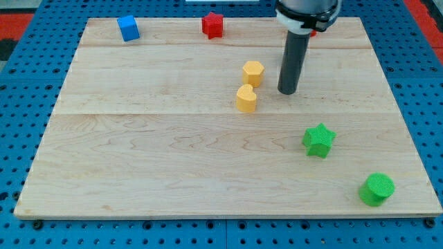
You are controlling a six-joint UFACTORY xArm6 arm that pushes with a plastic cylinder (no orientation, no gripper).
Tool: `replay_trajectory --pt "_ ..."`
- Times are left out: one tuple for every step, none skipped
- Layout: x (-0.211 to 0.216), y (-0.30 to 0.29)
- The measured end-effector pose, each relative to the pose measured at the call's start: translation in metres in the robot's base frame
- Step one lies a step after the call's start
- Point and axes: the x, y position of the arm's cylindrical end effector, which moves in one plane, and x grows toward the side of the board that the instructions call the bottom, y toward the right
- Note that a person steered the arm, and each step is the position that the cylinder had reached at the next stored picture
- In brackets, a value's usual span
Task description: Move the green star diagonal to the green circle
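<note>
Nearest the camera we see the green circle (377,189), close to the worktop's (138,173) bottom-right corner, with the green star (318,140) up and to its left, apart from it and already lying roughly on a diagonal. We carry no gripper, so there is nothing to stand apart or together; my tip (288,90) rests on the wood above the star, just right of the yellow hexagon (253,72) and the second yellow block (246,98).

We judge that an off-centre push could spin the star or send it wide. A long push toward the view's bottom could knock the circle off the edge.

The arm's upper part is cut off at the view's top. The blue cube (128,28) and red star (213,25) lie far off.
</note>
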Motion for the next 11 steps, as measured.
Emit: replay_trajectory --pt "-0.030 -0.036" --pt "-0.031 -0.113" --pt "-0.035 -0.207" --pt "-0.072 -0.230" --pt "-0.049 -0.259" --pt "-0.023 -0.291" --pt "-0.014 -0.293" --pt "0.006 -0.296" --pt "0.006 -0.299" --pt "0.006 -0.251" --pt "0.003 -0.177"
